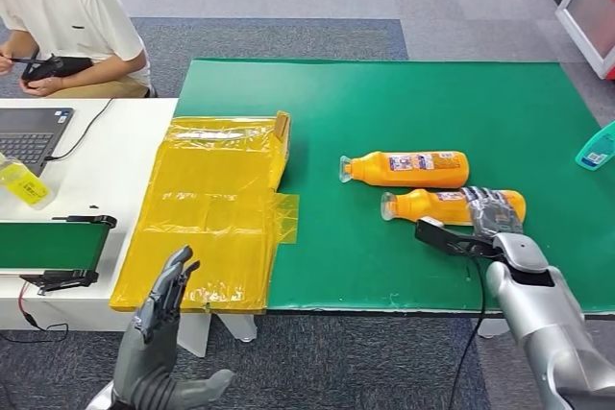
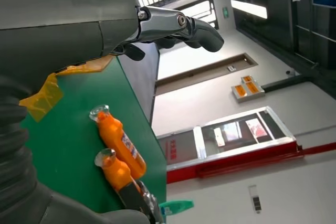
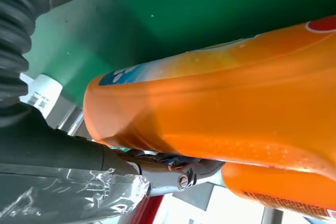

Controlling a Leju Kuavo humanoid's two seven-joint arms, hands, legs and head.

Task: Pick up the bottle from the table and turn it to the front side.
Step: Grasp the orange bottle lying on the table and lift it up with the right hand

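1. Orange near bottle (image 1: 442,205) lies on its side on the green table (image 1: 348,266), just beside a second orange bottle (image 1: 406,169).
2. Right hand (image 1: 493,210) appears wrapped around its base.
3. Left hand (image 1: 163,300) hovers, fingers spread, holding nothing.

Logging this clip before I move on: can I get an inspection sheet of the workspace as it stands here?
Surface: green mat beside a white table.
Job's things: two orange bottles lying on their sides, the far bottle untouched, the near bottle under the right hand.
Clutter: yellow plastic sheet; teal bottle at the mat's edge; laptop.
Hands: right hand wrapped around the near bottle; left hand empty, fingers apart, short of the table.
Cables: black cable hanging by the right arm.
Surroundings: seated person; grey carpet.
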